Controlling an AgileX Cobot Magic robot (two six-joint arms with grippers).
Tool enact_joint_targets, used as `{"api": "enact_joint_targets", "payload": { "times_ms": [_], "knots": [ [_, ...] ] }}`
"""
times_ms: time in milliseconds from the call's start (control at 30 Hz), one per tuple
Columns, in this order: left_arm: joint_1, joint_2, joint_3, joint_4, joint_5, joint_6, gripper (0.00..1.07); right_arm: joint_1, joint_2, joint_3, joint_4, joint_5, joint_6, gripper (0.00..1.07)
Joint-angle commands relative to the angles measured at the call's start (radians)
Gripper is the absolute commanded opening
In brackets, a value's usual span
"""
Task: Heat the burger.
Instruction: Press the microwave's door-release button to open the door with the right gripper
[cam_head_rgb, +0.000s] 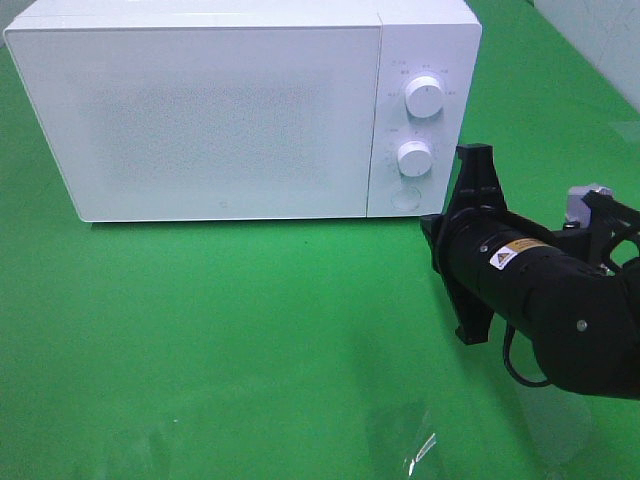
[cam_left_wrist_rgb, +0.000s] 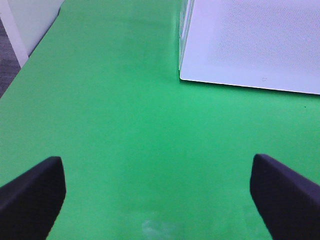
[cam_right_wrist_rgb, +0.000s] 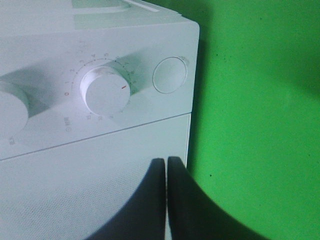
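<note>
The burger is out of view in every frame. A white microwave (cam_head_rgb: 200, 110) stands at the back of the green table with its door closed; its lower front corner (cam_left_wrist_rgb: 250, 45) shows in the left wrist view. My right gripper (cam_right_wrist_rgb: 166, 162) is shut with nothing between its fingers, close in front of the lower part of the microwave's control panel. The right arm (cam_head_rgb: 540, 280) reaches in from the right toward that panel. My left gripper (cam_left_wrist_rgb: 156, 165) is open and empty over bare green table, well short of the microwave.
The control panel carries an upper knob (cam_head_rgb: 425, 97), a lower knob (cam_head_rgb: 414, 158) and a round button (cam_head_rgb: 405, 197). The lower knob (cam_right_wrist_rgb: 104, 92) and the button (cam_right_wrist_rgb: 170, 75) show close up. Green table (cam_head_rgb: 250, 330) spreads in front of the microwave.
</note>
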Motion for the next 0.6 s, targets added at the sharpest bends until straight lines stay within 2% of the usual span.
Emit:
{"api": "enact_joint_targets", "payload": {
  "times_ms": [33, 167, 600],
  "knots": [
    [0.001, -0.005, -0.001, -0.002, 0.004, 0.002, 0.92, -0.024, 0.012, -0.026, -0.038, 0.021, -0.002, 0.00],
    [0.001, -0.005, -0.001, -0.002, 0.004, 0.002, 0.92, -0.072, 0.077, -0.089, -0.115, 0.031, 0.051, 0.00],
    [0.001, -0.005, -0.001, -0.002, 0.004, 0.002, 0.92, -0.162, 0.191, -0.212, -0.195, 0.092, 0.103, 0.00]
  ]
}}
